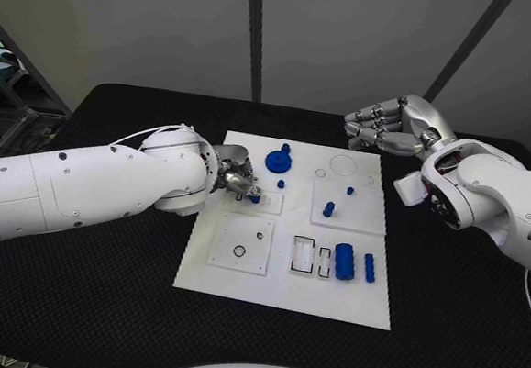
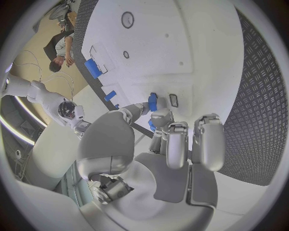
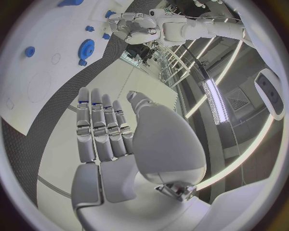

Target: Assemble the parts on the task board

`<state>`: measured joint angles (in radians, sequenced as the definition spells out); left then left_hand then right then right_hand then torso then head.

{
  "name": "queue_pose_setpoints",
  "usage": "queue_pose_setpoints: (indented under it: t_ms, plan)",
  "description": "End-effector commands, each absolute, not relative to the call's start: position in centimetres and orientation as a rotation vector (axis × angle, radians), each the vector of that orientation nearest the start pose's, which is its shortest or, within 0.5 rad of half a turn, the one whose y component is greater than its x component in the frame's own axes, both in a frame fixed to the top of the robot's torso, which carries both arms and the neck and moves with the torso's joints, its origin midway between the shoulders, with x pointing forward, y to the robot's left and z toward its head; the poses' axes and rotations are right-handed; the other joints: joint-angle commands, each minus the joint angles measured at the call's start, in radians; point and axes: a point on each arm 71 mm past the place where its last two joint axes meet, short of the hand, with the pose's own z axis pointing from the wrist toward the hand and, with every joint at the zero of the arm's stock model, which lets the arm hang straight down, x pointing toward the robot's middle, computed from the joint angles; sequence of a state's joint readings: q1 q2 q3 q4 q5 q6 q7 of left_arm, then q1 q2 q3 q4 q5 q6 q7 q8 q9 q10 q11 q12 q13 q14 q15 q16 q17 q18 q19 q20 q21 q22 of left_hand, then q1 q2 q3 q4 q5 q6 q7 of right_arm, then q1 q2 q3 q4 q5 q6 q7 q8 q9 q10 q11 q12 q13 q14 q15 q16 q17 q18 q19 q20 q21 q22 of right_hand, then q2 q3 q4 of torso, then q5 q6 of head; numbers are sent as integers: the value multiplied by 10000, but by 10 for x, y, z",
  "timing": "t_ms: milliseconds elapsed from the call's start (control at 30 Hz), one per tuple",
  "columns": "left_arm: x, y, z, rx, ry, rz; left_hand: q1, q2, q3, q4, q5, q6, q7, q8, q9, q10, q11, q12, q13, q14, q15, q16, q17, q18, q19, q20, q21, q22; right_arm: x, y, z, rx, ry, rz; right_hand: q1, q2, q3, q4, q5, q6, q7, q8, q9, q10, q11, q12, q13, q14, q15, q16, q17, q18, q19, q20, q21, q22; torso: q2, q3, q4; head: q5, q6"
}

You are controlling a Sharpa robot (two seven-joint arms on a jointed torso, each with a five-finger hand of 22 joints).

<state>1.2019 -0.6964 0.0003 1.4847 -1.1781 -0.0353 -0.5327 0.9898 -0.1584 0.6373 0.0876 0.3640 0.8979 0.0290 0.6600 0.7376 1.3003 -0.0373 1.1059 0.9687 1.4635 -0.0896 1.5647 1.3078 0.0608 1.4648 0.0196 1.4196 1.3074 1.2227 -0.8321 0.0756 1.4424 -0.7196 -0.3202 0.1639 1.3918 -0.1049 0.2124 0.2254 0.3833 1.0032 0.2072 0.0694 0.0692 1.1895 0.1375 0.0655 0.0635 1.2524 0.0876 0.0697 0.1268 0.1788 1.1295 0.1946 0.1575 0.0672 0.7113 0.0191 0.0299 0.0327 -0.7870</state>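
The white task board [image 1: 285, 284] lies in the middle of the black table. My left hand [image 1: 237, 183] is over the board's left side and pinches a small blue part [image 1: 253, 198] between thumb and a finger; the left wrist view shows that blue part [image 2: 153, 102] at the fingertips, just above the board [image 2: 180, 43]. My right hand [image 1: 387, 127] hovers past the board's far right corner with its fingers [image 3: 102, 125] stretched out and nothing in them. A blue gear [image 1: 278, 161] stands on the board's far part.
On the board are a small blue peg [image 1: 280, 184], an upright blue peg [image 1: 329, 209], a thick blue cylinder [image 1: 345, 263] and a slim blue piece [image 1: 369, 267] by the slots at the near right. Black table [image 1: 88, 307] surrounds the board.
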Motion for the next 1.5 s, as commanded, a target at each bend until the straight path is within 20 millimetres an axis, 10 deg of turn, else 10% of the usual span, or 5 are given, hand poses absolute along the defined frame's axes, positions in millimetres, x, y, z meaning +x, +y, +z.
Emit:
queue_pose_setpoints:
  t_ms: [33,1500]
  plan:
    - [493,155,-204,-1590,21341,-4697,-116,-20,-188,60,-19,65,4,-30,-24,12,-26,58,25,1061,-73,29,2591,-194,424,-80,59,873,518,-221,-131,4705,15208,11616,-78,-17,-71,9,66,-71,-6,-40,-12,-75,21,1,6,-34,18,-61,-18,49,46,13,-80,-9,-7,3,2,-4,-21]
    - [496,154,-205,-1659,21289,-4662,-444,227,-3367,1359,-30,325,-2,-164,-122,74,-20,394,244,1073,-67,61,2630,-236,502,-83,174,1122,517,-223,-131,4748,15293,11394,-117,-3,-92,-17,388,-106,0,-39,-11,-104,27,5,6,-27,17,-56,-75,52,122,10,-152,-5,-4,-2,9,-73,7]
